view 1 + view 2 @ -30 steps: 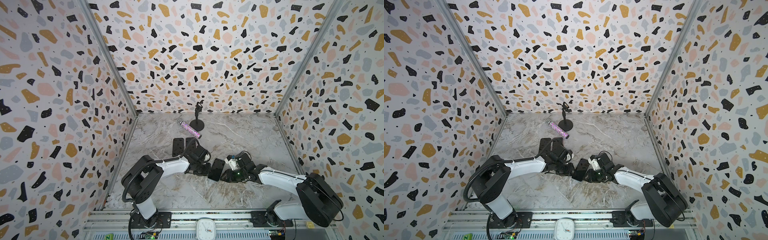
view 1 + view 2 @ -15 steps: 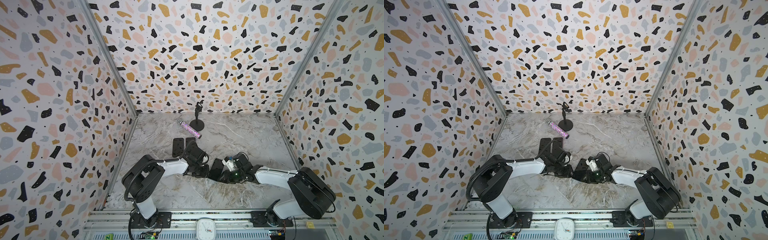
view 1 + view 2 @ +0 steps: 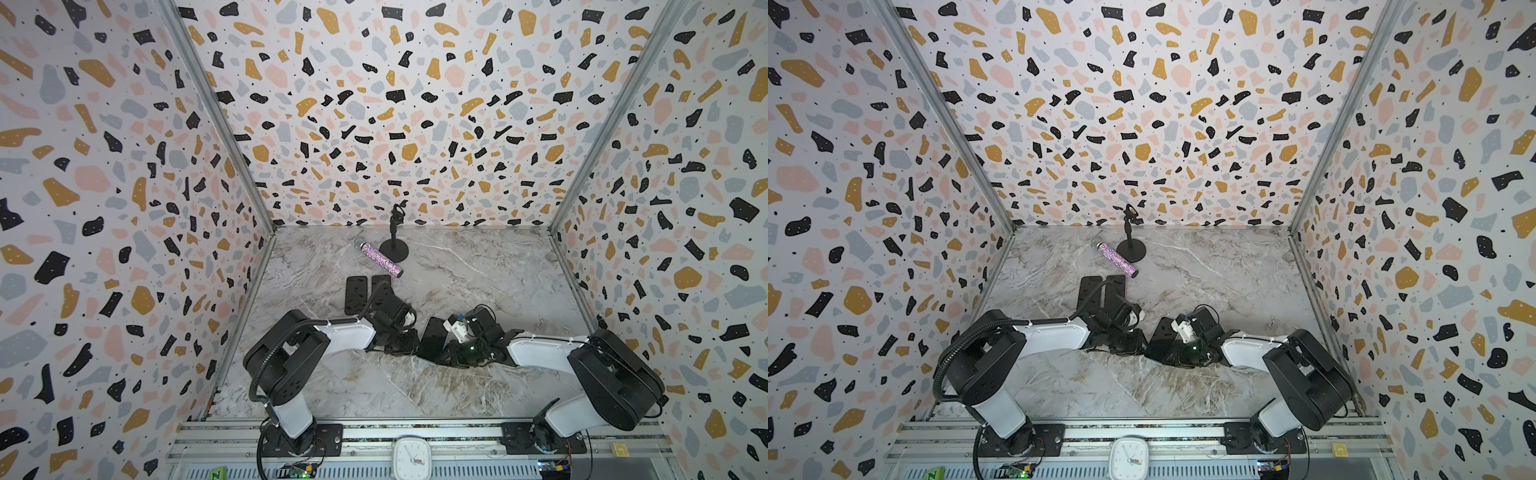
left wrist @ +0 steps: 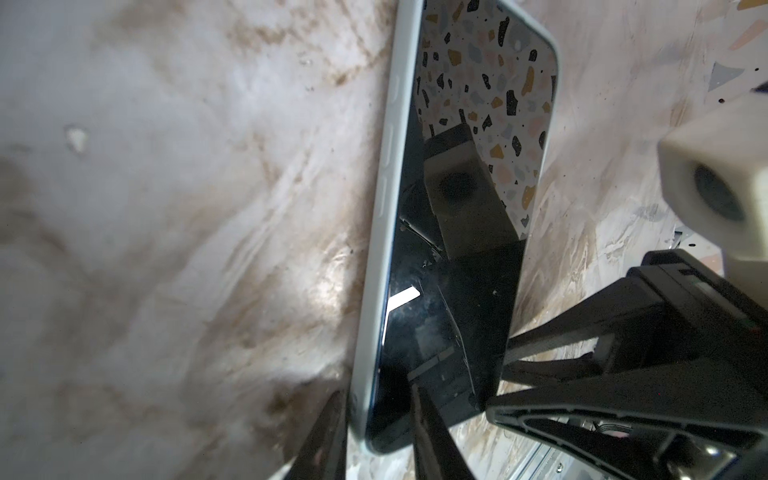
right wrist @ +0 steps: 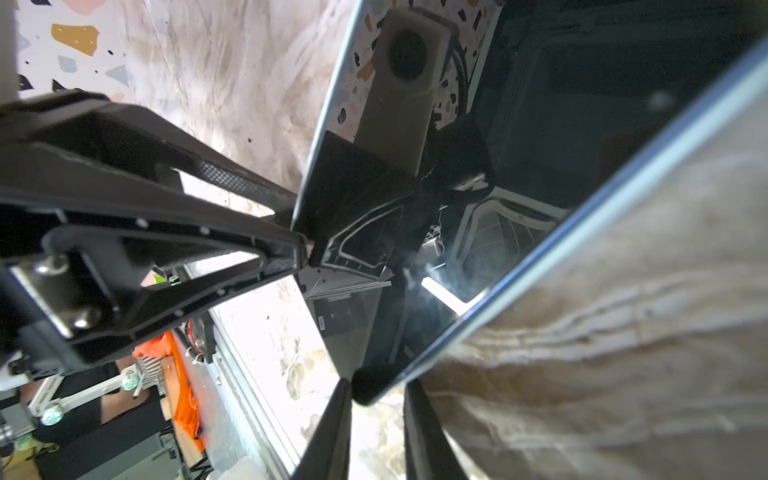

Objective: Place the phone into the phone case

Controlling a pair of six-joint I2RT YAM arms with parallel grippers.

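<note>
- Top views: the phone [image 3: 433, 341] lies nearly flat, screen up, at the front middle of the table [image 3: 478, 282]. It sits between the left gripper [image 3: 409, 345] and the right gripper [image 3: 451, 352], which meet it from opposite sides.
- Two flat black rectangles [image 3: 356, 295] lie side by side behind the left arm, well apart from the phone. They are likely the cases, but I cannot tell for sure.
- Left wrist view: the left gripper [image 4: 378, 399] is clamped across the phone's [image 4: 457, 208] end, one finger by the pale rim and one on the glass. The right gripper's fingers [image 4: 540, 345] reach the opposite long edge.
- Right wrist view: the right gripper [image 5: 376, 388] straddles one corner of the phone [image 5: 519, 187]. Whether it truly pinches, I cannot tell.
- Judgement: the step looks like a two-handed regrasp before carrying the phone to a case.
- To do it well:
  - Make one pinch firm before the other lets go.
  - Grip the rim rather than the slick glass.
  - Avoid a corner-only hold, which lets the phone pivot.
- Writing: no brand is readable on the phone. The numerals on the clock [image 3: 410, 457] are too small to read. A green block [image 3: 219, 475] bears a letter, N or Z, unclear which.
</note>
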